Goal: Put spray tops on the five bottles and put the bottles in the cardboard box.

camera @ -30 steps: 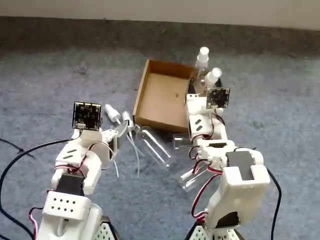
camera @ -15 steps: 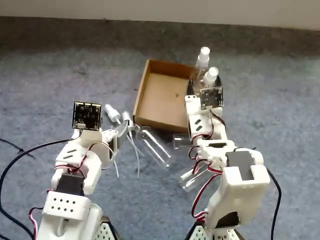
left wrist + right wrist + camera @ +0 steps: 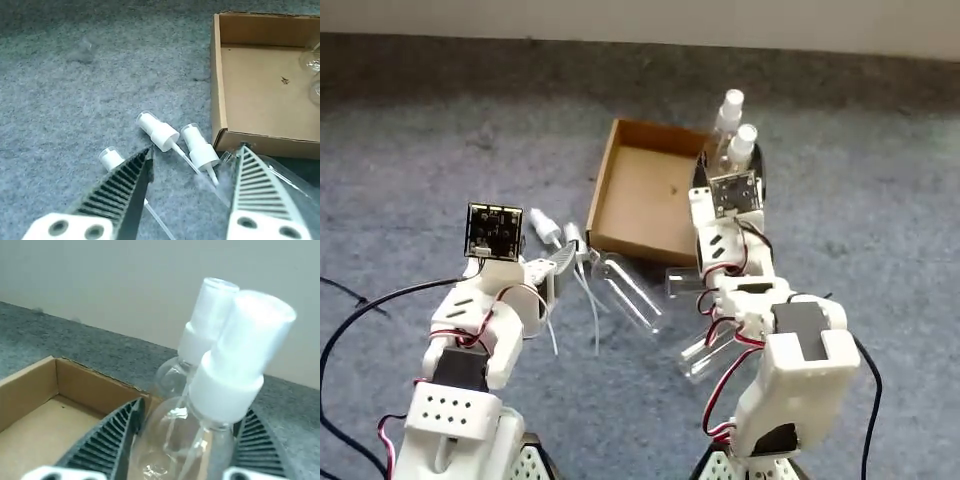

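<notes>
A clear bottle with a white spray top stands upright at the far right corner of the cardboard box. My right gripper is shut on this bottle's body. A second capped bottle stands just behind it. My left gripper is open low over the carpet, left of the box. Three loose spray tops lie under and around its fingers. An uncapped bottle lies beside one finger.
Three uncapped clear bottles lie on the grey carpet between the arms. Thin dip tubes trail from the spray tops. A pale wall runs along the far side.
My right gripper has tipped forward and its bottle's top is slightly farther back, closer to the other capped bottle. The left arm has not moved.
</notes>
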Robot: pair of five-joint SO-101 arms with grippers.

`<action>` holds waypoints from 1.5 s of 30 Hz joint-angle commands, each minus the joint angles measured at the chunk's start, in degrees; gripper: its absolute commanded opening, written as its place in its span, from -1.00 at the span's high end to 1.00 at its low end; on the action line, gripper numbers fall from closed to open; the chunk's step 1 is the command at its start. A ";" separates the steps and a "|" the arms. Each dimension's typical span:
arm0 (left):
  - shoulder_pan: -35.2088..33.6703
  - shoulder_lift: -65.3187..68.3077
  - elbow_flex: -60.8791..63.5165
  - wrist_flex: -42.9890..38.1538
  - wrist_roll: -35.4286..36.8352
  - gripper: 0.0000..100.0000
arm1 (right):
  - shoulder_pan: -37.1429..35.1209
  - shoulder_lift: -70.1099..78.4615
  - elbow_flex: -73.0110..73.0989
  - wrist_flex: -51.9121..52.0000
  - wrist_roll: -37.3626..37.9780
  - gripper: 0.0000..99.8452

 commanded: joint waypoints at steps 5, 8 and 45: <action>0.92 -0.84 -0.31 -1.14 0.09 0.50 | -0.22 -0.84 -2.51 -0.92 0.62 0.52; 0.92 -0.84 -0.31 -1.14 0.09 0.50 | -0.22 -0.84 -2.51 -0.92 0.79 0.51; 0.92 -0.84 -0.31 -1.14 0.09 0.50 | -0.57 -9.80 -3.65 13.32 6.86 0.33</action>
